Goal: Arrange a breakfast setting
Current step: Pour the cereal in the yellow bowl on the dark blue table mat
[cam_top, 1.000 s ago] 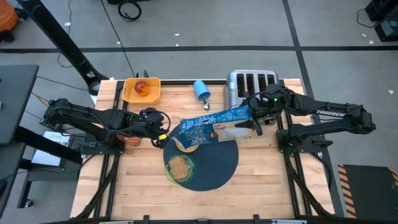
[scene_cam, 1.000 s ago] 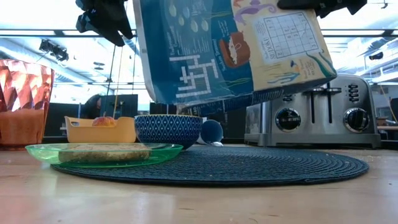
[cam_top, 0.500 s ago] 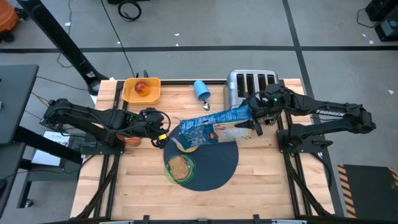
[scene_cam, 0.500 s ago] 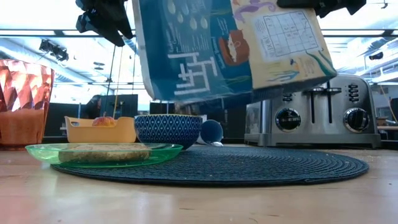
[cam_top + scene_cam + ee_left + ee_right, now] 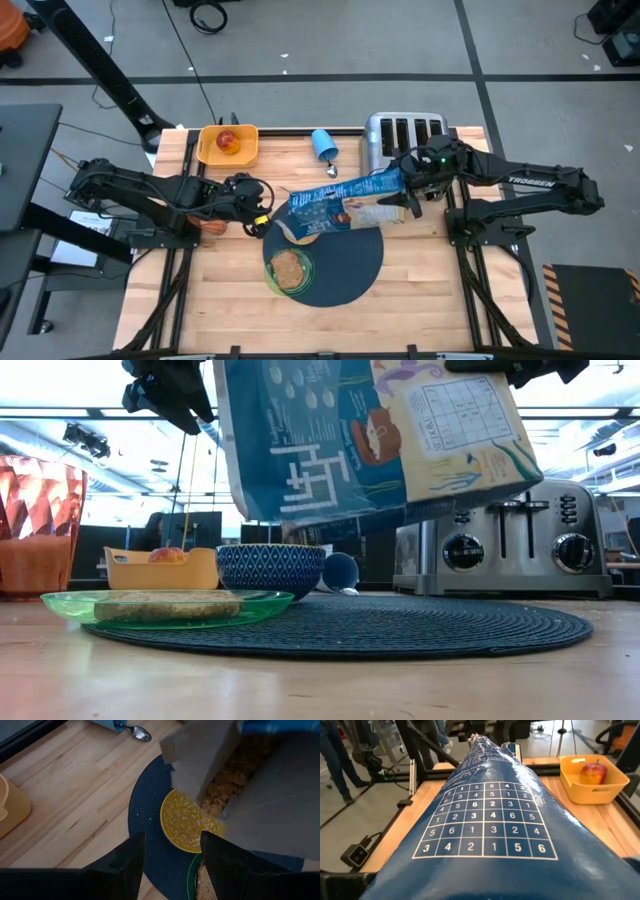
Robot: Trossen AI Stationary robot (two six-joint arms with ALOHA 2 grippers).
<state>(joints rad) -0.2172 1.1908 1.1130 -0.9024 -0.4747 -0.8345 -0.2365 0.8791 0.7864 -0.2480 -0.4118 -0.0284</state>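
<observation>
bright even overhead light; ceiling glare behind the low view, foreground table (image 5: pixel 300 680) blurred.

so much blue here. the cereal box (image 5: pixel 370 440) is mostly deep blue with white lettering, a cream panel with a number grid, and a little orange-and-purple cartoon figure. the bowl (image 5: pixel 271 569) is navy outside with a white diamond lattice, but mustard yellow inside with white speckly swirls (image 5: pixel 187 822). the round mat (image 5: pixel 350 262) is dark blue-grey, woven in ribs. see-through green plate (image 5: pixel 160 605) with brownish toast (image 5: pixel 288 268). orange-yellow tray (image 5: pixel 228 146) holding a red apple (image 5: pixel 228 142) with a yellow blush. light blue cup (image 5: pixel 324 144), faceted orange tumbler (image 5: pixel 37 525), silver toaster (image 5: pixel 510 540) with black knobs, pale wood table (image 5: pixel 430 290).
</observation>
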